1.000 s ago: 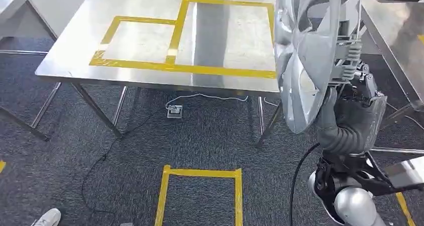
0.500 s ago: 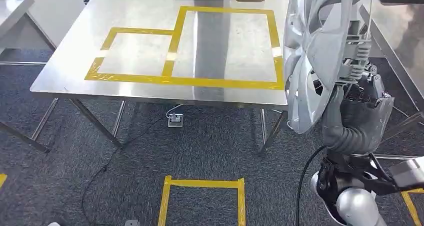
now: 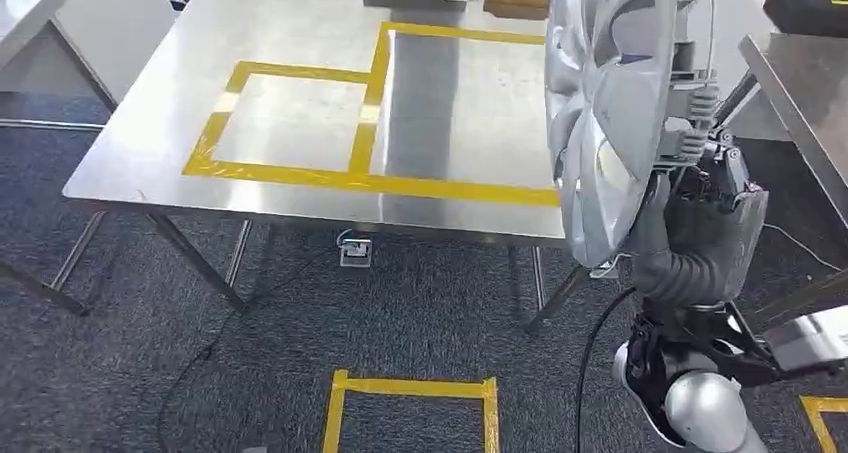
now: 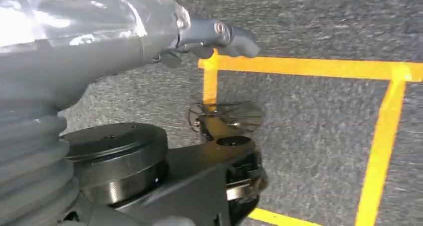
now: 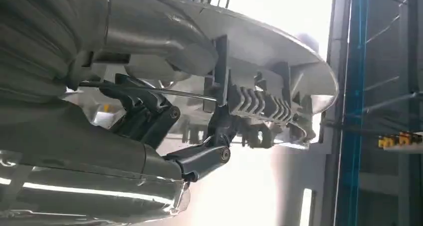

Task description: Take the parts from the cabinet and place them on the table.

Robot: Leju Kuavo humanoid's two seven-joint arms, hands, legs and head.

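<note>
So my right hand (image 3: 700,223) is gripping the silver wheel cover (image 3: 610,103) by the parts on its back, thumb on that side too and the dark fingers (image 5: 199,158) hooked into the clips on the back, and the cover stands up on edge above the hand. It's sitting over the near right corner of the steel table (image 3: 300,103), whose yellow tape boxes (image 3: 370,123) lie further out to the hand's left. My left hand (image 4: 149,31) hangs over the carpet by a taped floor square (image 4: 384,126) holding nothing, thumb sticking straight out, can't really make out the other fingers
</note>
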